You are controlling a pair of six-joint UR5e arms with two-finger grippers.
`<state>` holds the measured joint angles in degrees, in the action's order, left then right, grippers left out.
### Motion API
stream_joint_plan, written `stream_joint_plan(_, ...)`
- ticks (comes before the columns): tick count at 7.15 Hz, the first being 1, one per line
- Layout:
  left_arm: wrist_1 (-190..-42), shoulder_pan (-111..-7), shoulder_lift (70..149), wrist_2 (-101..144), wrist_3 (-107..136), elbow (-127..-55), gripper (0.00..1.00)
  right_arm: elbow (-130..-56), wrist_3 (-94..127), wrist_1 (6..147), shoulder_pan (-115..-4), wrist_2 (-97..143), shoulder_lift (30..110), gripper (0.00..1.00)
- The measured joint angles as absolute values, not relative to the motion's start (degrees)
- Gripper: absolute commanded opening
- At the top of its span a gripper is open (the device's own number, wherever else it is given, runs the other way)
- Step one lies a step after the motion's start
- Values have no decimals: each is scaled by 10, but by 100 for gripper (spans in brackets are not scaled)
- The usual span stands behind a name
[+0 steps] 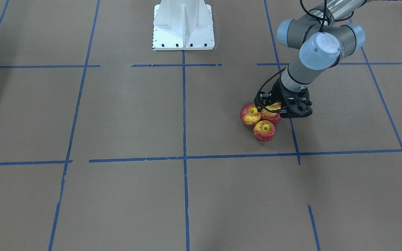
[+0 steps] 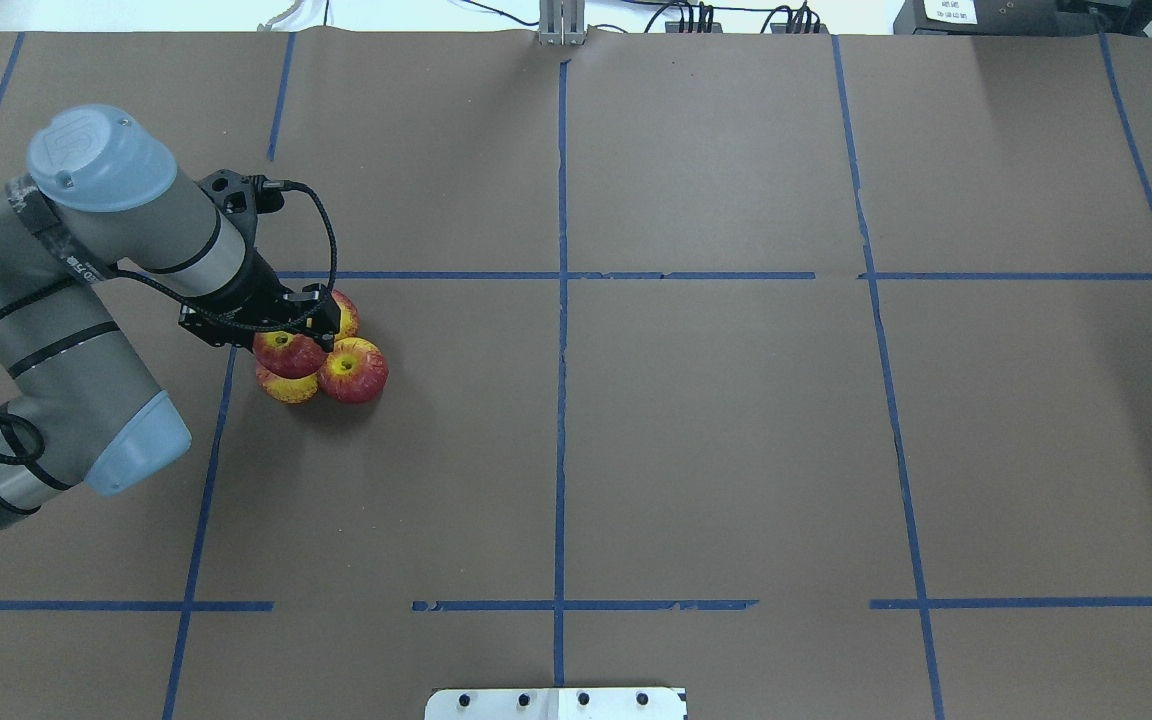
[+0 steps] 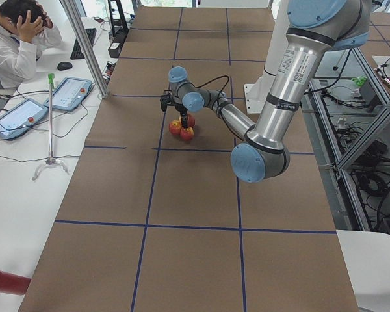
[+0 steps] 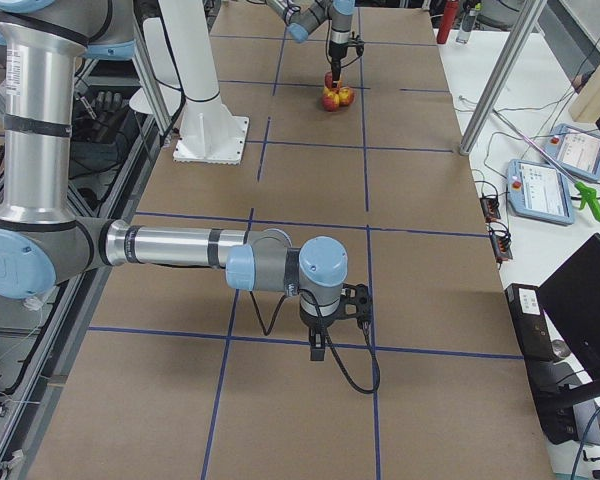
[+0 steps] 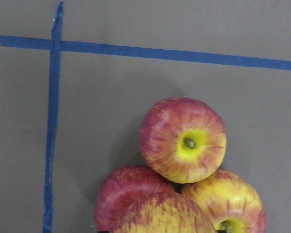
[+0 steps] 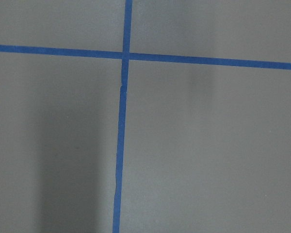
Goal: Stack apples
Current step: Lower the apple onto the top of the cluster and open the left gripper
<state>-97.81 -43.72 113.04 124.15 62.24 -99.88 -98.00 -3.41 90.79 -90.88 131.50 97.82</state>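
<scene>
Looks like final placing: fourth small round red-yellow apple (image 2: pixel 291 355) atop three matching apples (image 2: pixel 354 370), near left edge of tabletop (image 2: pixel 736 450). Cannot tell hold of left gripper (image 2: pixel 284 330): clamped or loosed. Next: release gently if still clamped, lift straight.

A robotics lab: blue-taped paper-covered table (image 2: pixel 736 450), teach pendants (image 3: pixel 68 93), seated operator (image 3: pixel 16 39) alongside.

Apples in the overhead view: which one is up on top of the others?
The apple right at the left end effector: it rides on the other three, which sit on the table.
</scene>
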Motion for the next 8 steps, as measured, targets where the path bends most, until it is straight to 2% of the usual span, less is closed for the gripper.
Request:
stream_joint_plan(4, -978, -431, 1140, 1229, 622, -989, 0, -980, -34, 908, -909, 1315, 978, 100)
stream_joint_plan(5, -978, -430, 1141, 1227, 622, -988, 9, -980, -34, 908, -909, 1315, 978, 100)
stream_joint_plan(6, -978, -429, 1141, 1226, 622, -986, 53, -980, -34, 908, -909, 1315, 978, 100)
stream_joint_plan(7, -978, -429, 1141, 1225, 621, -985, 80, -980, -34, 908, -909, 1315, 978, 100)
stream_joint_plan(8, -979, -428, 1141, 1225, 621, -984, 100, -980, -34, 908, -909, 1315, 978, 100)
